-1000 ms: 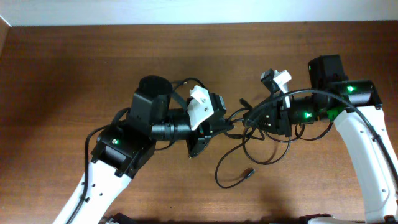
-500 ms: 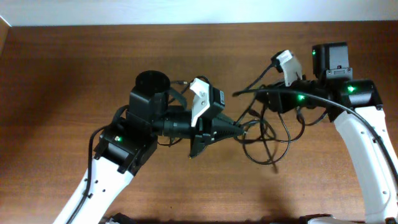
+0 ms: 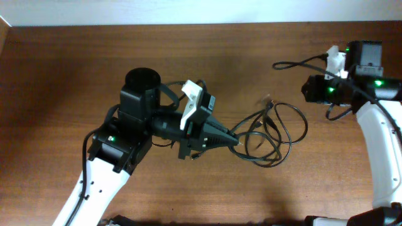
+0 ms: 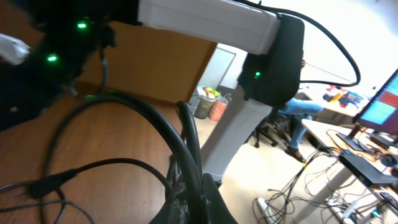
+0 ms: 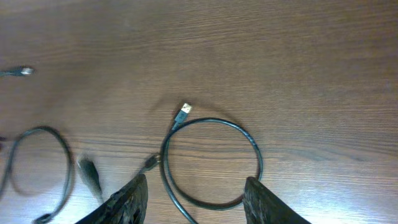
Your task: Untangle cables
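A tangle of thin black cables (image 3: 273,133) lies in loose loops on the brown table. My left gripper (image 3: 233,139) is at the tangle's left edge, shut on a black cable; the left wrist view shows that cable (image 4: 186,134) running up out of the closed jaws (image 4: 198,200). My right gripper (image 3: 309,89) is up and to the right of the tangle. In the right wrist view its jaws (image 5: 194,200) are partly open and empty above a cable loop (image 5: 211,160) with a pale plug (image 5: 184,111). One more black cable (image 3: 295,63) runs left from beside the right wrist.
The wooden table (image 3: 75,69) reaches to a white wall at the back. Past the table's edge, the left wrist view shows the right arm's white link (image 4: 211,18), office chairs and floor cables (image 4: 292,199).
My right arm has pulled back right and up, away from the tangle, with its jaws now open. The cable loops have spread out flatter on the table. My left gripper has shifted slightly down in the overhead view, still holding its cable.
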